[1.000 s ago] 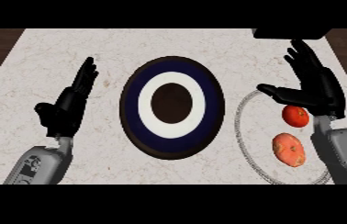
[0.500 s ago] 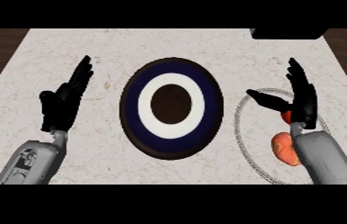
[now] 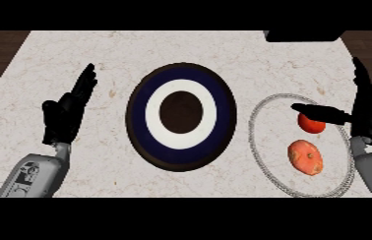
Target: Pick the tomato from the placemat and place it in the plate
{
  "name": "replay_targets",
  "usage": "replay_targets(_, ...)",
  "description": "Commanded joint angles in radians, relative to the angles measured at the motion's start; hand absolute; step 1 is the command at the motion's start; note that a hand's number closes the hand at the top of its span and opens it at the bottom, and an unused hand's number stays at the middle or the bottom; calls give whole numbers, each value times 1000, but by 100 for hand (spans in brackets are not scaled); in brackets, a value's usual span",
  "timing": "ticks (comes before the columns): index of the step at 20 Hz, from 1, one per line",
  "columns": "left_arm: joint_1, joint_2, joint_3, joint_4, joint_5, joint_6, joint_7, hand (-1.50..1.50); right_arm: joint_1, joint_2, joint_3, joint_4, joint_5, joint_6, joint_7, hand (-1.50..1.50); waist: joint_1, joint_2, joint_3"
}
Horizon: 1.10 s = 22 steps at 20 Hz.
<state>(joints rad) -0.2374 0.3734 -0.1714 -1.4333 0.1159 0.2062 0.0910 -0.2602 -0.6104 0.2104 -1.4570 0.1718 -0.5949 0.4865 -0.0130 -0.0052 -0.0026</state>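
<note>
A small red tomato [image 3: 312, 125] lies in the upper part of a round, grey-rimmed placemat [image 3: 254, 135] at the right of the counter. My right hand [image 3: 359, 117] is at the view's right edge, open, its fingers straight and pointing up. Its thumb [image 3: 320, 113] reaches left across the tomato's top; the fingers are not curled round the tomato. The plate [image 3: 181, 117], dark blue with a white ring and a dark centre, sits in the middle of the counter with nothing on it. My left hand [image 3: 64, 114] rests open at the left, fingers up.
An orange-red fruit [image 3: 306, 156] lies on the placemat just below the tomato. A black box [image 3: 302, 35] stands at the counter's far right corner. The marbled counter [image 3: 109, 52] ends in a dark strip at the far left.
My right hand swung left over the tomato, then shifted back to the right edge and turned edge-on, leaving the thumb across the tomato. The tomato, fruit and left hand have stayed put.
</note>
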Motion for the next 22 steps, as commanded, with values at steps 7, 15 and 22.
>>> replay_targets(7,8,-32,-15,-50,-36,26,25,0,-2,-273,-39,-183,-175,451,433,-150,5,0,2)
replay_targets(15,-69,-40,53,97,-56,-47,-47,0,-3,-218,-109,-58,-213,612,393,-150,11,7,2)
replay_targets(22,-6,-91,23,-61,-95,-23,82,0,-23,-106,-89,26,-116,645,398,-150,19,4,3)
